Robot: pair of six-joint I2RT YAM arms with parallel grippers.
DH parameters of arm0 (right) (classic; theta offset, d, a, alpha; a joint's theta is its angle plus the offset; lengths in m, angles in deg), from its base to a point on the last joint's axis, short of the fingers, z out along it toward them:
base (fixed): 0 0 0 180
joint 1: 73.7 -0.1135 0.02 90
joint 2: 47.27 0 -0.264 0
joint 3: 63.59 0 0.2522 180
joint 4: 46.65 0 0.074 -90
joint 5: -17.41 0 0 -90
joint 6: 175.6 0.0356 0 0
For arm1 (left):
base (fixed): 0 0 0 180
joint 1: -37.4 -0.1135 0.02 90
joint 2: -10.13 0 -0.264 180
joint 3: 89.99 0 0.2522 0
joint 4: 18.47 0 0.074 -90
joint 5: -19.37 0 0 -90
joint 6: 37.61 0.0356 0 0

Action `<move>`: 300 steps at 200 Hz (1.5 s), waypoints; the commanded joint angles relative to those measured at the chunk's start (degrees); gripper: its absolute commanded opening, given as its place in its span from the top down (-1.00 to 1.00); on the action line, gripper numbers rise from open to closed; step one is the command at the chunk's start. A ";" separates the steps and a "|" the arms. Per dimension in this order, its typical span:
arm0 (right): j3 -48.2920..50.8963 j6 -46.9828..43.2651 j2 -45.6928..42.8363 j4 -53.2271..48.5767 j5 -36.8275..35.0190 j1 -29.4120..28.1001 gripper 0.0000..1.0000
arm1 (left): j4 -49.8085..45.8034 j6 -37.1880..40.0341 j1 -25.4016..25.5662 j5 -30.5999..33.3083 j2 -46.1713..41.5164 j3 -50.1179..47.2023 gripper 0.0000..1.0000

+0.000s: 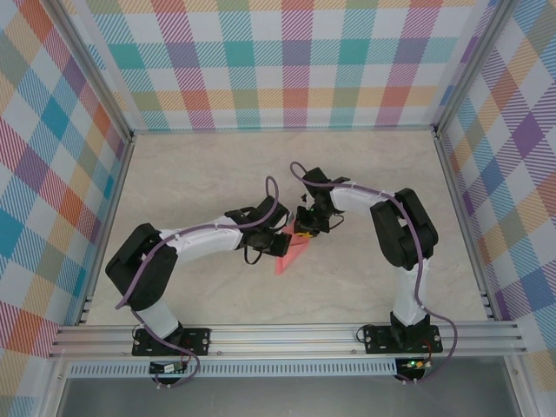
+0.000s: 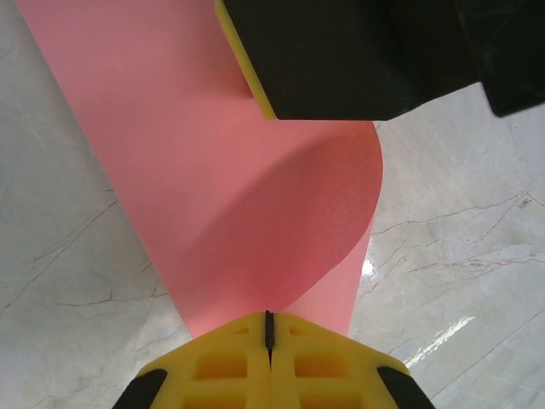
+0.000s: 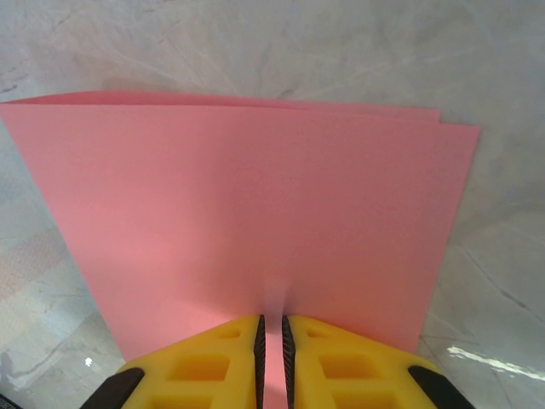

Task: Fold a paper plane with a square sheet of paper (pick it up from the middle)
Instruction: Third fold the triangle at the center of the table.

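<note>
Plain square sheet of paper in the pinch of left gripper, right gripper open at it

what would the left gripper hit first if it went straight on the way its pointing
The left gripper is shut on the paper, which would go with it. Beyond that, the first thing in line looks like the right arm's fingers, open at the same sheet, though depth is unclear.

At mid-frame we see the left gripper and the right gripper just beside each other, both at the upper end of the pink paper, a narrow folded shape slanting toward the lower left over the pale marbled counter. Checked walls enclose three sides.
</note>
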 commanded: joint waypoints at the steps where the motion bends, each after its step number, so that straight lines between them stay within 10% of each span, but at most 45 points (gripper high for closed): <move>1: -1.40 -1.61 1.79 -1.59 0.30 -0.14 0.66 | -1.81 1.70 -0.63 0.71 0.98 1.59 1.00; 300: -11.40 -8.55 9.44 -6.17 -0.54 -0.31 0.62 | -3.73 4.16 -2.69 0.23 2.99 4.31 1.00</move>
